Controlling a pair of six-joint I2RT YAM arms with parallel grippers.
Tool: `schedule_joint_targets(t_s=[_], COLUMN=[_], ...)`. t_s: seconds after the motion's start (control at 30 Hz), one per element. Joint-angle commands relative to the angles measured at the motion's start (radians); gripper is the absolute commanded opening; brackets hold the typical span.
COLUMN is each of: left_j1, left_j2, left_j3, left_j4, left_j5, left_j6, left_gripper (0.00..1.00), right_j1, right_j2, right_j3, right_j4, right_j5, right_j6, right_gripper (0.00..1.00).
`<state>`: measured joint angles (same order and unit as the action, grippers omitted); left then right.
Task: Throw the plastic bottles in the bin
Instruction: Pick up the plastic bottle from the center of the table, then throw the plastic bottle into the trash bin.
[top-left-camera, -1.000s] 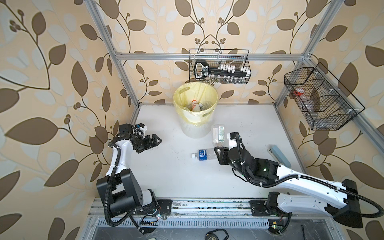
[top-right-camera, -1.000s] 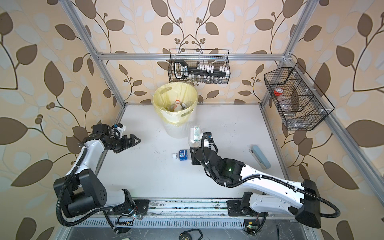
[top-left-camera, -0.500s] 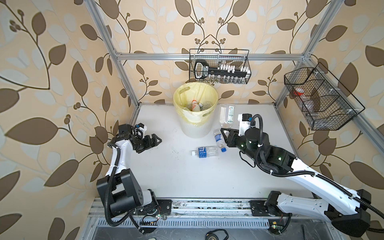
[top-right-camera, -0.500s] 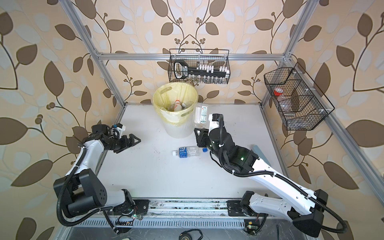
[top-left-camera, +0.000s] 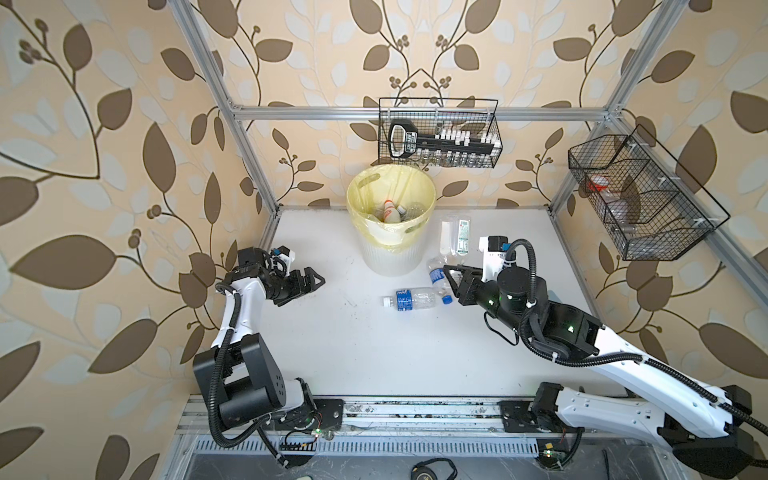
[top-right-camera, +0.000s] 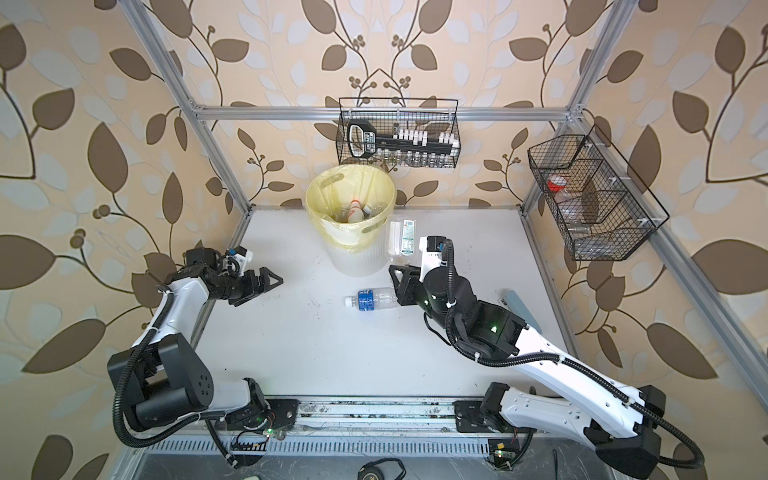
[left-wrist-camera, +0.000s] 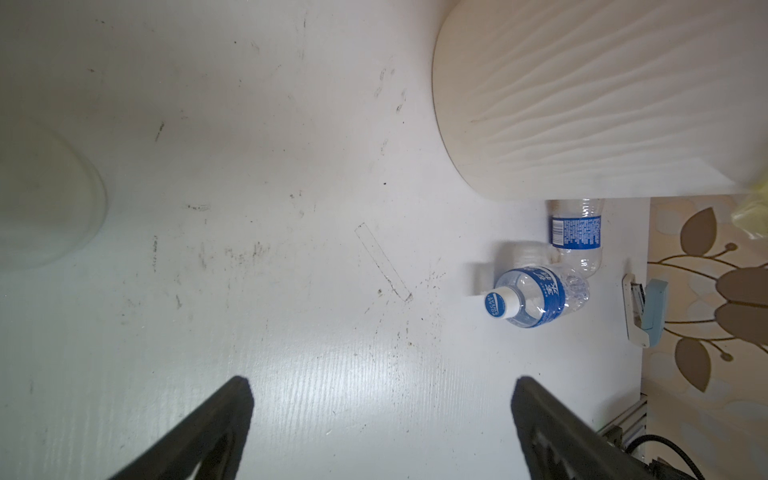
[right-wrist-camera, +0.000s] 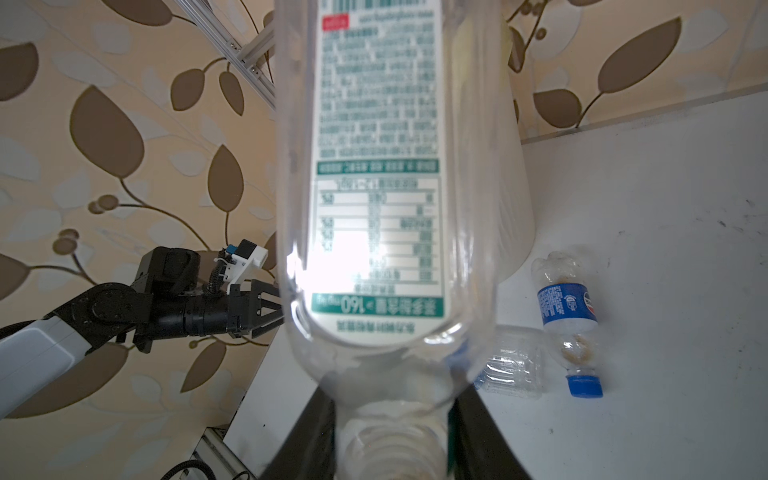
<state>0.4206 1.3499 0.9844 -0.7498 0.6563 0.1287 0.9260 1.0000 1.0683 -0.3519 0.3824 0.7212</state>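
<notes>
Right gripper (right-wrist-camera: 392, 436) clamped on neck of clear bottle (top-left-camera: 455, 235) with green-white label. Clear bottle is raised off worktop (top-left-camera: 353, 353), just beside bin (top-left-camera: 386, 259), on side toward right edge. Bin stands at middle of worktop's rear edge, with several dumped bottles (top-left-camera: 390, 212) inside. White-capped bottle (top-left-camera: 409, 300) and blue-capped bottle (top-left-camera: 437, 275), both blue-labelled, lie close together on worktop near bin's base. Left gripper (left-wrist-camera: 380, 411) has jaws wide apart, empty, near left edge.
</notes>
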Motion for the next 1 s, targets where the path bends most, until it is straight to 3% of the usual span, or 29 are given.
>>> schedule_joint_targets(t_s=[0.0, 0.13, 0.27, 0.4, 0.47, 0.5, 0.53, 0.63, 0.7, 0.8, 0.97], left_j1=[0.010, 0.010, 0.010, 0.009, 0.009, 0.010, 0.009, 0.008, -0.003, -0.038, -0.132], left_j2=[0.005, 0.003, 0.003, 0.000, -0.005, -0.008, -0.011, -0.017, -0.016, -0.019, -0.045], left_j3=[0.046, 0.064, 0.080, 0.091, 0.099, 0.102, 0.106, 0.117, 0.123, 0.136, 0.145], left_j4=[-0.030, -0.059, -0.075, -0.090, -0.099, -0.100, -0.101, -0.103, -0.113, -0.139, -0.180], left_j5=[0.036, 0.017, 0.012, 0.016, 0.015, 0.012, 0.010, 0.009, 0.019, 0.012, -0.037], left_j6=[0.029, 0.042, 0.043, 0.052, 0.063, 0.069, 0.077, 0.097, 0.122, 0.164, 0.234], left_gripper=[0.99, 0.99, 0.99, 0.99, 0.99, 0.99, 0.99, 0.99, 0.99, 0.99, 0.99], right_j1=[-0.053, -0.145, -0.223, -0.268, -0.262, -0.252, -0.241, -0.206, -0.206, -0.225, -0.246], right_j2=[0.084, 0.291, 0.597, 0.946, 1.032, 1.032, 1.005, 0.810, 0.646, 0.458, 0.255], right_j3=[0.120, 0.367, 0.742, 1.322, 1.498, 1.514, 1.481, 1.173, 0.909, 0.637, 0.397], right_j4=[0.006, 0.002, -0.105, -0.462, -0.579, -0.598, -0.591, -0.425, -0.273, -0.136, -0.072], right_j5=[-0.048, -0.196, -0.275, -0.230, -0.206, -0.186, -0.160, -0.114, -0.145, -0.170, -0.160], right_j6=[-0.076, -0.153, -0.231, -0.287, -0.287, -0.287, -0.290, -0.300, -0.269, -0.211, -0.175], right_gripper=[0.31, 0.30, 0.33, 0.69, 0.95, 1.00, 1.00, 1.00, 1.00, 1.00, 1.00])
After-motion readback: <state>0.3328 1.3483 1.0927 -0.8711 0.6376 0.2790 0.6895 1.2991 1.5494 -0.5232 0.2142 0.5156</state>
